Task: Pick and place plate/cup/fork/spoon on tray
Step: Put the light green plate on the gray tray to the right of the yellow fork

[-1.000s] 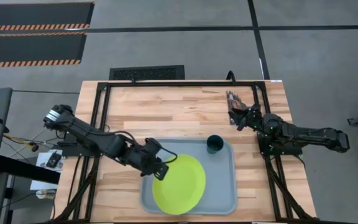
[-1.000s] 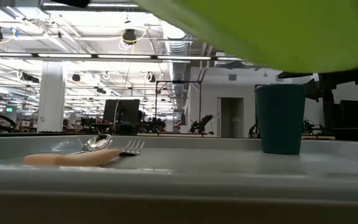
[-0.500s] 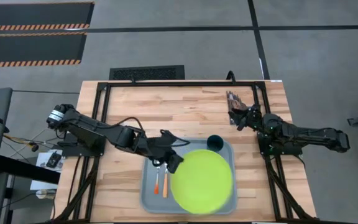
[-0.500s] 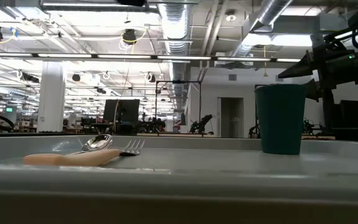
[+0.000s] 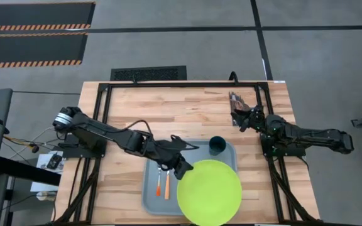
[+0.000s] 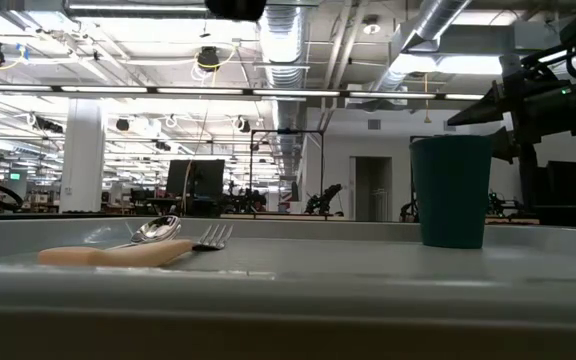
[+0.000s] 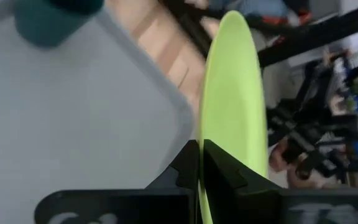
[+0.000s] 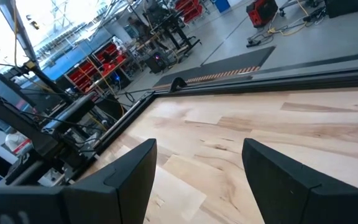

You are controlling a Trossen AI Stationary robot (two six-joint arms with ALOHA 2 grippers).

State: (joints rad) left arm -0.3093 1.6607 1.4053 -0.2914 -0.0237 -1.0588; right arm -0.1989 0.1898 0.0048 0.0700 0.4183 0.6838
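- The plate [image 5: 210, 192] is held by its edge in the left gripper [image 5: 185, 171], whose fingers are pinched shut on the rim.
- In the left wrist view, the plate [image 7: 234, 106] is seen edge-on, squeezed between the two dark fingers [image 7: 225, 167].
- In the high view, the plate is seen over the right, near part of the tray [image 5: 153, 202] and sticks out past the tray's near rim.
- The plate is held up clear of the tray.
- The cup [image 5: 217, 145] is stood upright in the far right corner of the tray, just beside the plate's far edge.
- The fork [image 5: 166, 186] and the spoon [image 5: 159, 183] are laid side by side on the left part of the tray, with the orange handles pointed to the near rim.
- In the low view, the spoon [image 6: 154, 231] and the fork [image 6: 212, 237] are seen lying flat, and the cup [image 6: 451, 190] is seen well apart from them.
- The tray is set on the wooden desk [image 5: 187, 113].
- The right gripper [image 5: 239, 116] is kept at the far right of the desk, away from the tray, and its fingers [image 8: 120, 171] are spread open with nothing between them.
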